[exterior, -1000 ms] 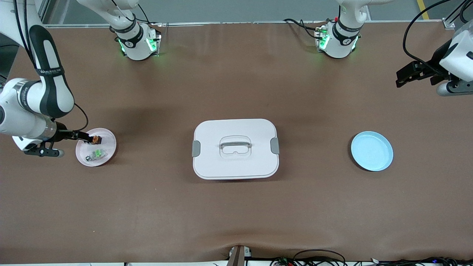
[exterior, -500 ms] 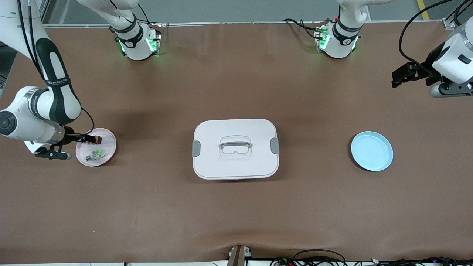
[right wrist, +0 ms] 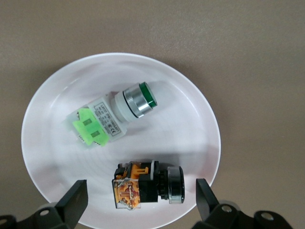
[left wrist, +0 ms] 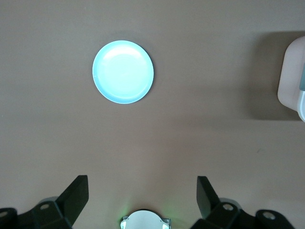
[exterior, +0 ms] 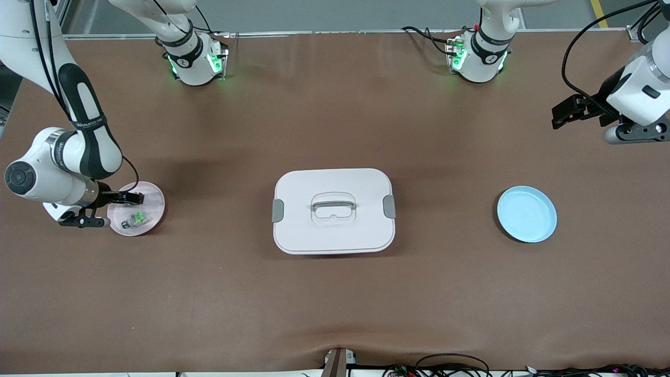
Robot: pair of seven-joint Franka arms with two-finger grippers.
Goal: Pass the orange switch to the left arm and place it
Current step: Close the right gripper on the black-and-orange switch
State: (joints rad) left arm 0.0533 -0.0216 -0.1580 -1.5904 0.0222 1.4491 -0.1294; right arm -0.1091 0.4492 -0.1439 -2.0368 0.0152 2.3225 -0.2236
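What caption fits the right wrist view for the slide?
Right gripper, fingers open, poised over the orange switch lying beside the green switch on the pink plate.

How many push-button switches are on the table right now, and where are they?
2. Both lie on the pink plate at the right arm's end of the table: the orange switch, and the green switch beside it, nearer the front camera. Nothing else appears to hide another.
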